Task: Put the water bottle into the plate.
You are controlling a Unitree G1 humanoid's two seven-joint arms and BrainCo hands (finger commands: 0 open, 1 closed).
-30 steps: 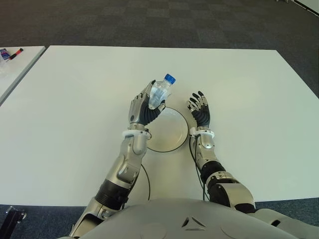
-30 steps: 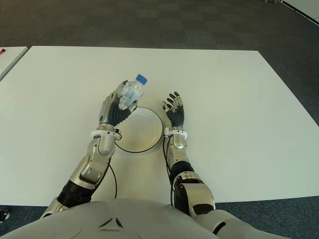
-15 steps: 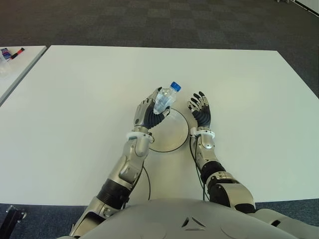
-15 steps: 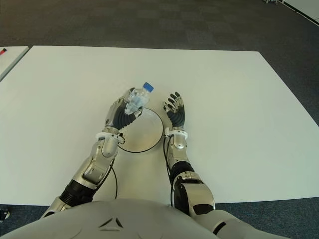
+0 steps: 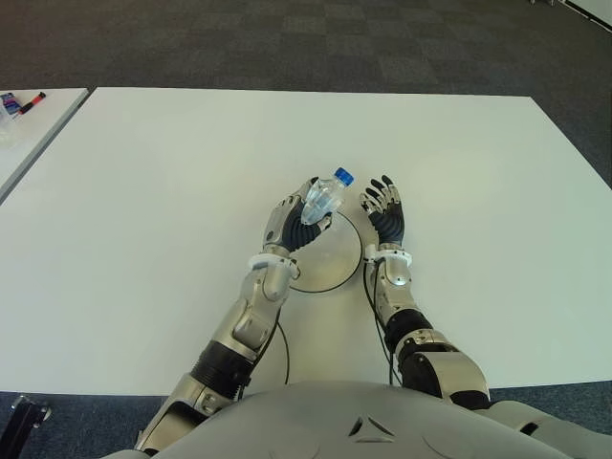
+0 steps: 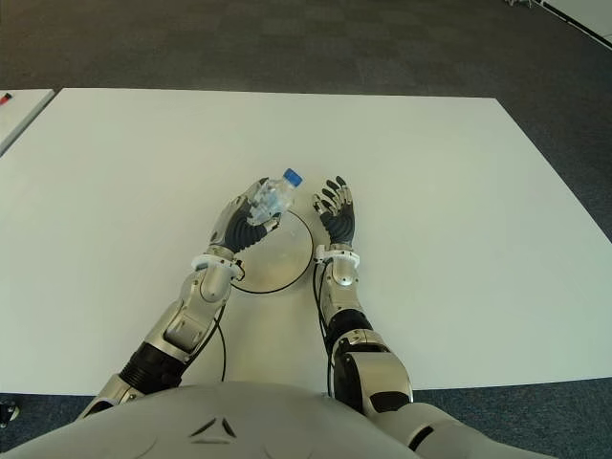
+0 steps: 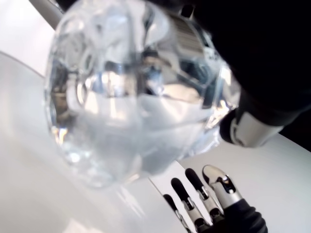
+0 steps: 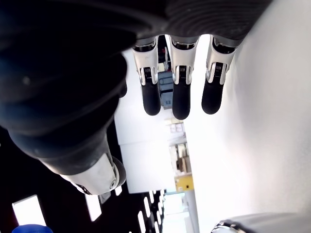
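Now, left robot hand (image 5: pixel 292 222): clamping the bottle (image 5: pixel 323 194) mid-body, tilted above the plate (image 5: pixel 335 260).
Right robot hand (image 5: pixel 384 211): idling beside the plate, fingers apart.
Handling: probably light, slippery, squashable.

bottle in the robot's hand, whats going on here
The left hand grips a clear water bottle with a blue cap, tilted, over the far left edge of a white plate on the white table. The bottle is not set down yet. The right hand shows just right of the plate, fingers spread, holding nothing.
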